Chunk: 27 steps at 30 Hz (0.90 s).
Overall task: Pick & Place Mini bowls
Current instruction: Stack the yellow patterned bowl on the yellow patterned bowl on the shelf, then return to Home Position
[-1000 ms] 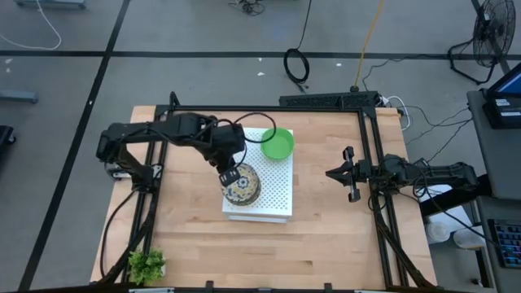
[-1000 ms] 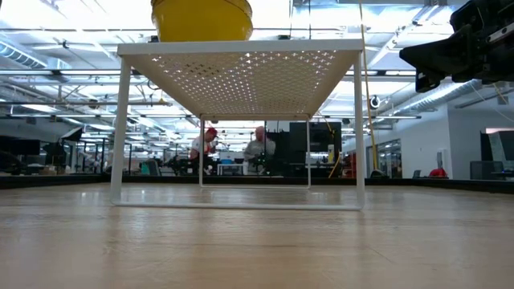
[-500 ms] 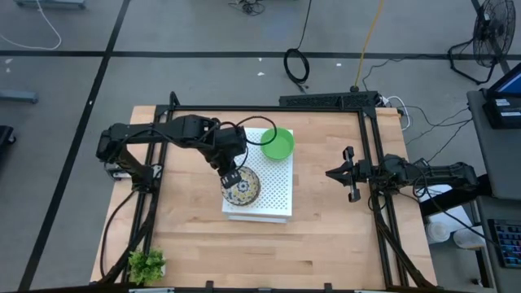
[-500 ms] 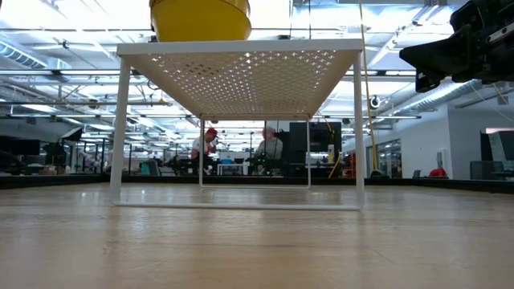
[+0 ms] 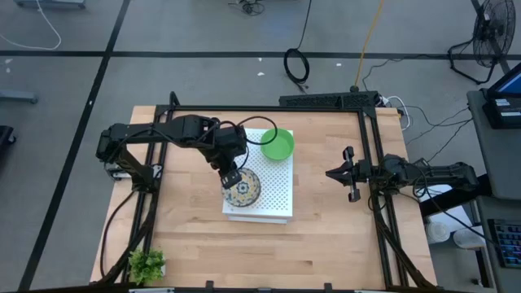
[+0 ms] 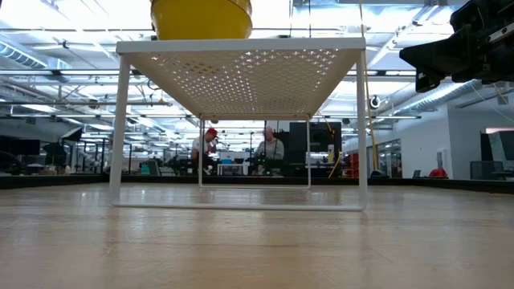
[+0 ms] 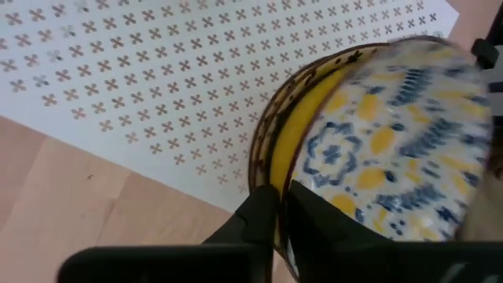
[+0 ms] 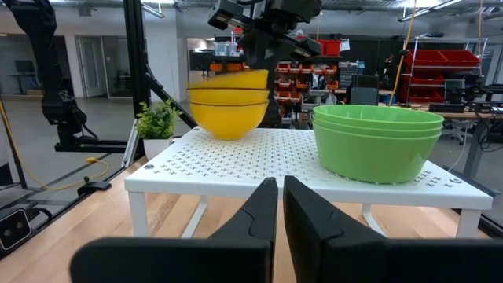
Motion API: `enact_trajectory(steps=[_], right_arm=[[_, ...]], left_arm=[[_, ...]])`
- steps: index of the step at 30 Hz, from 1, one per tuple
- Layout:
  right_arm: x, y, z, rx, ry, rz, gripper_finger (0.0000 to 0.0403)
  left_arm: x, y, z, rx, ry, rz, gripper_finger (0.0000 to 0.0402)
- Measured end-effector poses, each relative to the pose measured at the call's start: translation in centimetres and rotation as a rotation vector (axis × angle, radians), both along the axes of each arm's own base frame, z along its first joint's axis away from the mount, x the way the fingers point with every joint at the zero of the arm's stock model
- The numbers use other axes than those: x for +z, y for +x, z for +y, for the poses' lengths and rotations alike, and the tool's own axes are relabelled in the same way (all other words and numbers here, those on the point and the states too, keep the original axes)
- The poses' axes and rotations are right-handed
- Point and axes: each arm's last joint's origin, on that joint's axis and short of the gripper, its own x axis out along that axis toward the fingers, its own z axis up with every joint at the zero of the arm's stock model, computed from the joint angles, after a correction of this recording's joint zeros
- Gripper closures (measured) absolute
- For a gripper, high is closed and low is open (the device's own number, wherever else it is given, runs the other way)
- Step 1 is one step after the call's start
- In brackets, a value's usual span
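Note:
The white perforated board (image 5: 273, 191) stands on legs mid-table. On its far corner rests a stack of plain green mini bowls (image 5: 278, 144), also seen in the right wrist view (image 8: 377, 141). At its left part sits a stack of patterned mini bowls (image 8: 229, 106), yellow outside and blue-and-yellow inside (image 5: 243, 188). My left gripper (image 5: 231, 177) is above that stack, starting to open on the top bowl. My right gripper (image 5: 330, 173) waits shut near the table's right edge, pointing at the board, fingers (image 8: 263, 212) touching nothing. My left gripper (image 7: 275, 200) is loosening its pinch on the rim (image 7: 271, 177) of the top patterned bowl, one finger (image 7: 259, 220) outside the wall and one inside. It comes from above, slanting from the table's left. The bowl sits slightly tilted in the stack (image 8: 228, 79) below it.
A small leafy plant (image 5: 146, 263) stands at the table's near left corner. Black frame rails (image 5: 370, 155) run along the left, far and right sides. Bare wood (image 5: 326, 236) lies near and right of the board. People sit far behind the table (image 6: 265, 148).
My left gripper, now starting to open on the top patterned bowl, has come down a little toward the stack; the bowl shows slightly smaller in the high view than a second ago.

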Motion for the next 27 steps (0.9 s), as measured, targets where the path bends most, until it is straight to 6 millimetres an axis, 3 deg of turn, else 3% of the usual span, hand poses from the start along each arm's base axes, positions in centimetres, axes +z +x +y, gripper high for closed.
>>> enact_trajectory(steps=[13,27], right_arm=[[0.0,0.0,0.0,0.000,0.000,0.000,0.0387],[0.0,0.0,0.0,0.000,0.000,0.000,0.0387]], left_arm=[[0.6,0.0,0.4,-0.008,-0.078,-0.025,0.0252],[5.1,-1.5,2.8,0.009,-0.109,-0.200,0.0236]])
